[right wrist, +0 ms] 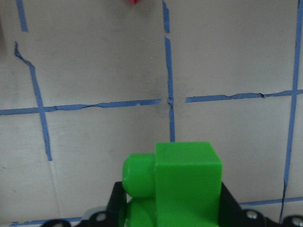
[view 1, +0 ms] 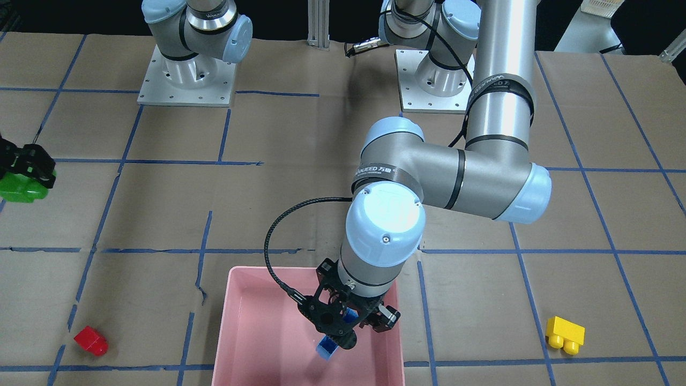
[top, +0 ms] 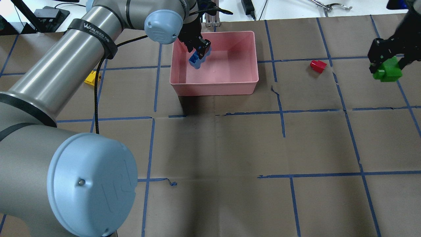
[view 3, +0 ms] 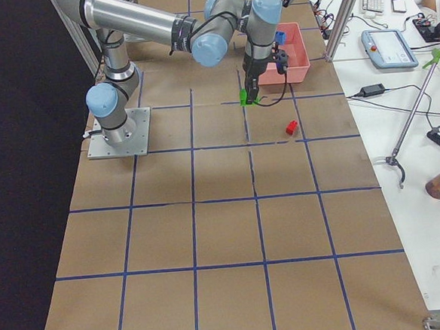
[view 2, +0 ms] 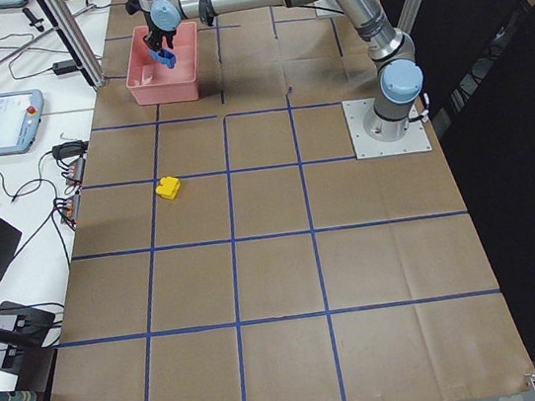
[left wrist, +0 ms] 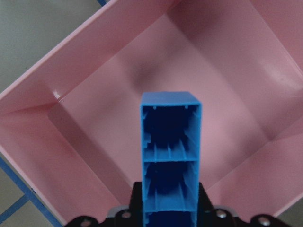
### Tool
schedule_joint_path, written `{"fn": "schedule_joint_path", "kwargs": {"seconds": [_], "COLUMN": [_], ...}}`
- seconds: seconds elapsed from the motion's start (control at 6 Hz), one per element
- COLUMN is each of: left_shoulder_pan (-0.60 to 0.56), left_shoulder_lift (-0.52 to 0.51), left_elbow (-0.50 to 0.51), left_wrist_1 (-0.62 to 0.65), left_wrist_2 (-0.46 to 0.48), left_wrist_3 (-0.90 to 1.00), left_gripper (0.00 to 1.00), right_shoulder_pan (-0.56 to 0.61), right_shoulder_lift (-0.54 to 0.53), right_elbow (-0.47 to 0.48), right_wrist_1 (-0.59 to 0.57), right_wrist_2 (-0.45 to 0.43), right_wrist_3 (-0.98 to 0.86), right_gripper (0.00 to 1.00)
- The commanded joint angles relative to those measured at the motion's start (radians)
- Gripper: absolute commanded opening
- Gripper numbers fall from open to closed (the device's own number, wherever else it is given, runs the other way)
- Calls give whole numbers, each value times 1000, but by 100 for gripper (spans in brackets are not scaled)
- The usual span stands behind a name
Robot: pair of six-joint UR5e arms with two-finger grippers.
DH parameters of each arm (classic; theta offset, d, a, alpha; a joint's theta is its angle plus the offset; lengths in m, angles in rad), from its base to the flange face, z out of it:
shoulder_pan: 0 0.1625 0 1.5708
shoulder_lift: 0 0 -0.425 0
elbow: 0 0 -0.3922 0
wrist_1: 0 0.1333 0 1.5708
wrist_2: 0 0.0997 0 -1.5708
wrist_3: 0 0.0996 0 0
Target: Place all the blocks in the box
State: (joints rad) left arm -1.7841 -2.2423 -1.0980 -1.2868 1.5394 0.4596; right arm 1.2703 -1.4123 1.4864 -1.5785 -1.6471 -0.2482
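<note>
Held with its long axis roughly level, the long blue block (left wrist: 170, 156) is clamped in the left gripper (top: 199, 49), with the pink box (top: 213, 89) floor directly beneath it. Farther off, the right gripper (top: 384, 62) clutches the green block (top: 388, 70), well right of the box. The red block (top: 318, 65) and yellow block (view 1: 564, 332) wait on the table (top: 230, 148).

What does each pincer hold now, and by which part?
The left pincer holds the blue block by one end, over the box. The right pincer holds the green block by its upper part.
</note>
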Motion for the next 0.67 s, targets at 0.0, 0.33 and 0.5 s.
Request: {"fn": "schedule_joint_path", "kwargs": {"seconds": [0.0, 0.33, 0.5], "left_shoulder_pan": [105, 258, 350], "left_shoulder_lift": [48, 145, 209], "left_elbow": [-14, -194, -304], "left_wrist_1": [-12, -33, -26], "left_wrist_2": [2, -1, -8], "left_wrist_3": [-1, 48, 69], "left_gripper": [100, 100, 100], "right_shoulder_pan": [200, 302, 369], "right_shoulder_lift": [4, 45, 111], "right_elbow": [-35, -44, -107], "right_wrist_1": [18, 0, -32], "right_wrist_2": [21, 135, 147], "right_wrist_3": [228, 354, 357], "right_gripper": [42, 42, 42]}}
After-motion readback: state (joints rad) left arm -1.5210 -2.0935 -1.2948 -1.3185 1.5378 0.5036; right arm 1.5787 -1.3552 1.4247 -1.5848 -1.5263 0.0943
